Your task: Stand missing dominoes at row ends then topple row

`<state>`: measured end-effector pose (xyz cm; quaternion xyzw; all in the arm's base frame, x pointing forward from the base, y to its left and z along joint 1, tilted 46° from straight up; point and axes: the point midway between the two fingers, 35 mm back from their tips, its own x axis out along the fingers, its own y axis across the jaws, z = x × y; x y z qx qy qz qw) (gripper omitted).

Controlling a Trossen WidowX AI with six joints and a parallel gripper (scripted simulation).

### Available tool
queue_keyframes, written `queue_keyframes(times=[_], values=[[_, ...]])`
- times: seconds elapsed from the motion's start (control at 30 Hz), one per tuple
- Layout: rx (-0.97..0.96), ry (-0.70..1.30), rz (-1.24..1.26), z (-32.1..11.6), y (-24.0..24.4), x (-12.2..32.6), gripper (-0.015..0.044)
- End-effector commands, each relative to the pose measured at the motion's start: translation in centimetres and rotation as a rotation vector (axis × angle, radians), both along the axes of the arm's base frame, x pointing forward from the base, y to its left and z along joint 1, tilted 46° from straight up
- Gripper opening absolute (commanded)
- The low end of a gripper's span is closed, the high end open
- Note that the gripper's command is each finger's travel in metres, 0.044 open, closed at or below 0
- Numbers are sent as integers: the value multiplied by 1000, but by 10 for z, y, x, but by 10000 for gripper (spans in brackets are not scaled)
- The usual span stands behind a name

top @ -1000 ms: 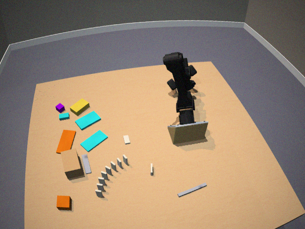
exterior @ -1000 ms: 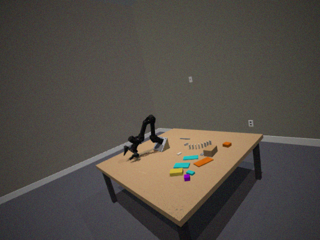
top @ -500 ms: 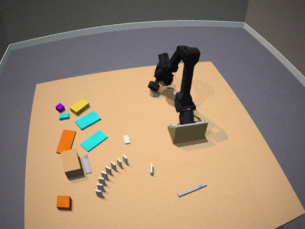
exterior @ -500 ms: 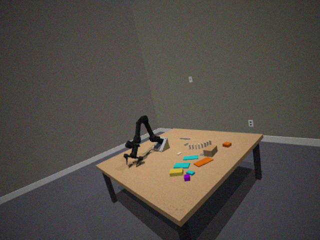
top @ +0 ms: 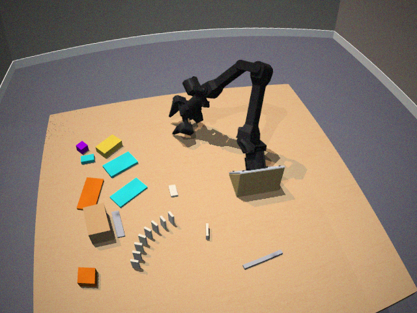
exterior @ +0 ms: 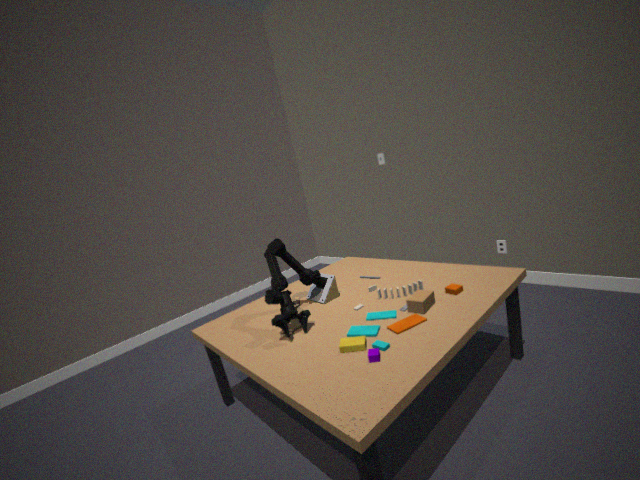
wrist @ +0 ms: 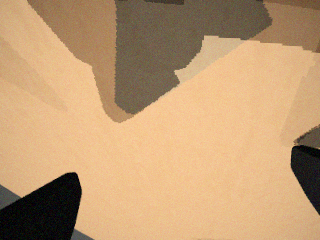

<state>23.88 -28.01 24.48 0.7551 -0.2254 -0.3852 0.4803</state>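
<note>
End effector (top: pixel 174 120) (exterior: pixel 297 334) (wrist: pixel 186 170) — fingers standing apart, nothing between; loose domino (top: pixel 172 190) (exterior: pixel 358 306) — apparently lying flat, needing a square grip across its narrow sides.

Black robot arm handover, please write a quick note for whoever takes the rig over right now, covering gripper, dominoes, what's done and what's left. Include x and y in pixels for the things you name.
Gripper: the black parallel-jaw gripper (top: pixel 178 117) (exterior: pixel 294 333) is open and holds nothing, away from the dominoes.
Row: eight small white dominoes (top: pixel 148 233) (exterior: pixel 404 292) stand in a curve; don't touch them.
Loose: one white domino lying flat (top: pixel 172 190) (exterior: pixel 358 306); another white domino on its long edge (top: pixel 207 231) (exterior: pixel 372 288).
Done: neither loose piece is placed; the row stands.
Left: stand both at the row's ends, matching its spacing, release each, then gently push only the end one.
</note>
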Motion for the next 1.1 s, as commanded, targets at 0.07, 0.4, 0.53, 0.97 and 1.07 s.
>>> queue_keyframes(times=[0.07,0.4,0.53,0.97,1.07], values=[[121,194,114,-51,37,45,440],[175,840,295,-151,156,85,440],[60,1110,369,-175,204,80,440],[-298,1496,480,-192,274,62,440],[-298,1496,481,-208,258,64,440]])
